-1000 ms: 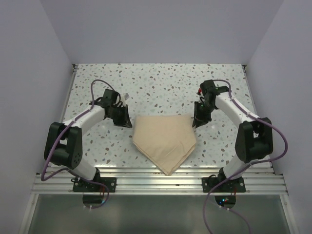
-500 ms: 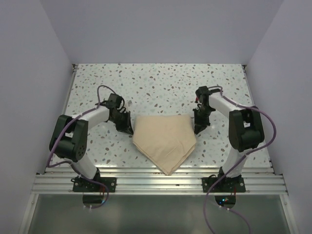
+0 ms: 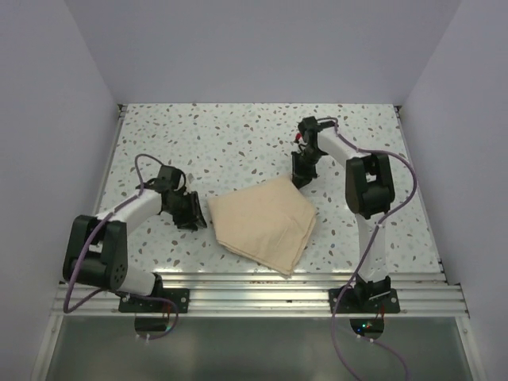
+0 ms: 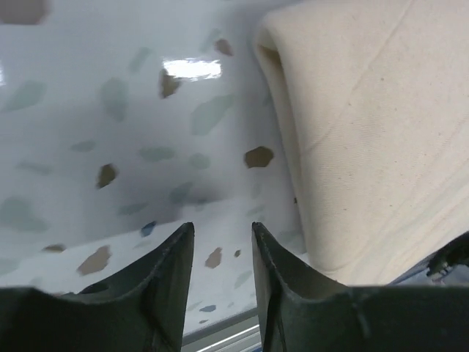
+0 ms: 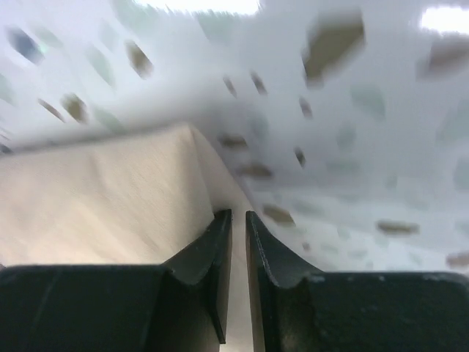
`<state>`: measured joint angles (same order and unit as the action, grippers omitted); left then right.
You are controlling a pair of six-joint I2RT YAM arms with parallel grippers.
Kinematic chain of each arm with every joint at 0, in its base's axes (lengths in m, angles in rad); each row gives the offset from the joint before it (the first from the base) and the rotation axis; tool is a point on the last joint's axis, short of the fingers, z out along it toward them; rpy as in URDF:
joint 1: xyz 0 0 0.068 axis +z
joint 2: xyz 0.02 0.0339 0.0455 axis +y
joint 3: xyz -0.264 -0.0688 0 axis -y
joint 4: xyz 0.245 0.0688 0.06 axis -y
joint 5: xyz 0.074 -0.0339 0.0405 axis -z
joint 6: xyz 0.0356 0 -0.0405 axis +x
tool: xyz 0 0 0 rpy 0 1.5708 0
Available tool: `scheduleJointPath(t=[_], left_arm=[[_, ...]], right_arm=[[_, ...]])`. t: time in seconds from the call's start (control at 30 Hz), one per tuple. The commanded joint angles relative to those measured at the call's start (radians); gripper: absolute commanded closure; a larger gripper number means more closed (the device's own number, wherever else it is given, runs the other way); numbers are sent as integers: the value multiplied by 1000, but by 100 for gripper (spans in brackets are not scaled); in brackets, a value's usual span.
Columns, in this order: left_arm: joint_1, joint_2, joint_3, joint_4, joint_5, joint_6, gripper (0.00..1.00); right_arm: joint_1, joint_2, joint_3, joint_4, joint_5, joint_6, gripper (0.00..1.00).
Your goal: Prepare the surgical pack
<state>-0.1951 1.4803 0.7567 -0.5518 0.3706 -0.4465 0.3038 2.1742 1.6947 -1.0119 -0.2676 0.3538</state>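
The surgical pack shows only as a folded tan wrap sheet (image 3: 262,224) in the middle of the speckled table; tray, instruments and gauze are hidden. My right gripper (image 3: 301,178) is at the sheet's far right corner. In the right wrist view the right gripper (image 5: 238,214) has its jaws nearly together, pinching the edge of the tan sheet (image 5: 110,198). My left gripper (image 3: 193,216) stands just left of the bundle's left corner. Its wrist view shows the left gripper (image 4: 222,227) open over bare table, with the sheet's folded edge (image 4: 366,132) to its right and apart from it.
The speckled table (image 3: 238,135) is closed in by plain walls at the back and on both sides. A ribbed metal rail (image 3: 262,292) with both arm bases runs along the near edge.
My right gripper moved back and to the left with the sheet's corner, and the bundle turned and shifted. The left gripper opened and drew back to the near left.
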Motion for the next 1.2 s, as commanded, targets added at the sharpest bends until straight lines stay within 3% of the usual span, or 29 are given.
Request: scheduleJointPath(t=[0.0, 0.1, 0.17, 0.2, 0.23, 0.27, 0.33, 0.37, 0.57, 0.73, 0.83, 1.03, 1.17], left_arm=[[65, -138, -30, -88, -134, -55, 58], [83, -273, -14, -125, -180, -61, 55], [68, -310, 42, -126, -162, -5, 52], [19, -314, 88, -114, -162, 30, 49], [19, -314, 89, -105, -171, 40, 47], [-54, -314, 127, -96, -182, 48, 46], [-140, -328, 153, -47, -226, 54, 43], [-238, -334, 171, -30, -252, 55, 42], [-548, -276, 191, 13, -401, 124, 34], [-806, -174, 217, 15, -580, 176, 30], [-894, -92, 237, 4, -634, 201, 29], [-987, 80, 283, -66, -841, 204, 29], [-998, 117, 285, -53, -889, 209, 28]], right_arm=[[8, 129, 267, -53, -96, 28, 82], [5, 297, 553, -140, -82, 56, 80], [-8, 352, 699, -187, -39, 71, 70], [-31, 331, 700, -191, -18, 79, 57], [-44, 331, 700, -191, 2, 79, 57], [-73, 265, 624, -165, 19, 80, 45], [-110, 178, 512, -133, 76, 68, 34], [-127, 135, 396, -119, 83, 63, 27], [-233, -226, -55, -31, 10, 36, 2], [-239, -503, -314, 7, -83, 24, 1], [-239, -640, -464, 29, -143, 25, 1], [-241, -801, -605, 18, -153, -1, 1], [-239, -878, -667, 10, -165, -4, 1]])
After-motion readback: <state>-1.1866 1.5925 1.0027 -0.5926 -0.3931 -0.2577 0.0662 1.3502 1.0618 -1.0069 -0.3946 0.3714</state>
